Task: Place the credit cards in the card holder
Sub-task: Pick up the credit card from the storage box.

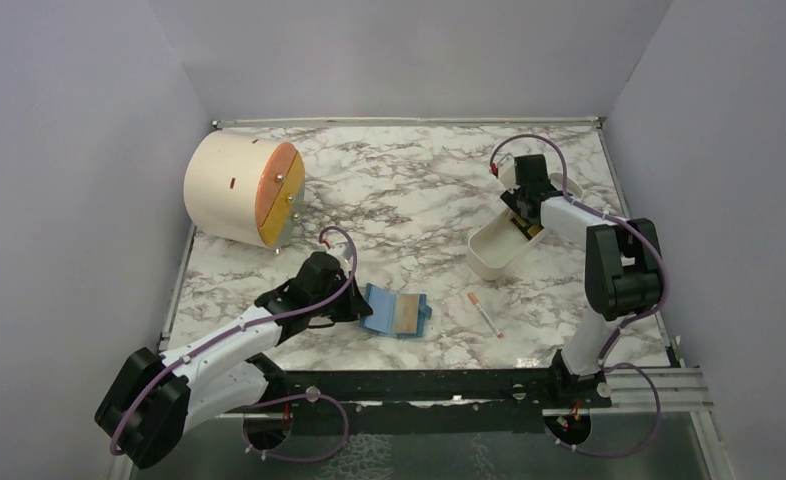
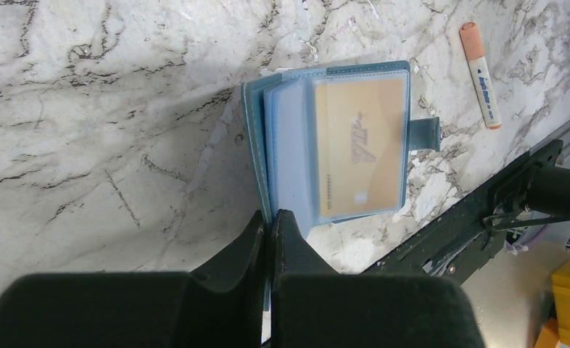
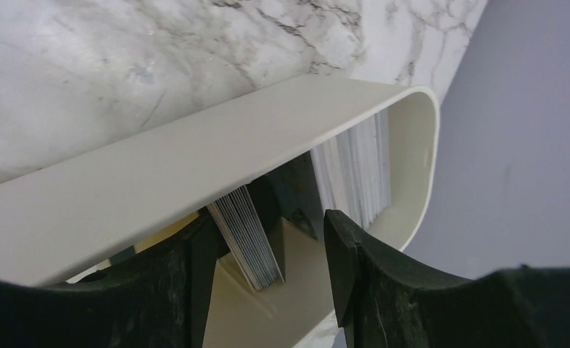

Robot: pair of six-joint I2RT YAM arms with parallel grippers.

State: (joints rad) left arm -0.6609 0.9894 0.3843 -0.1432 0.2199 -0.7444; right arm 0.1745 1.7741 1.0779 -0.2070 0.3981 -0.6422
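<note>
The teal card holder (image 1: pixel 394 312) lies open on the marble table, with a gold credit card (image 2: pixel 358 145) under a clear sleeve. My left gripper (image 2: pixel 271 217) is shut on the holder's left cover edge (image 2: pixel 255 152); it also shows in the top view (image 1: pixel 354 305). My right gripper (image 3: pixel 271 254) is open and dips into the white tray (image 3: pixel 195 152) at the right (image 1: pixel 499 250). A stack of grey-white cards (image 3: pixel 246 232) stands on edge between its fingers. A second stack (image 3: pixel 354 167) stands at the tray's far end.
A white-and-red pen-like stick (image 1: pixel 484 313) lies right of the holder, also in the left wrist view (image 2: pixel 480 75). A large cream drum with an orange face (image 1: pixel 244 188) lies at the back left. Grey walls enclose the table; a black rail runs along the near edge.
</note>
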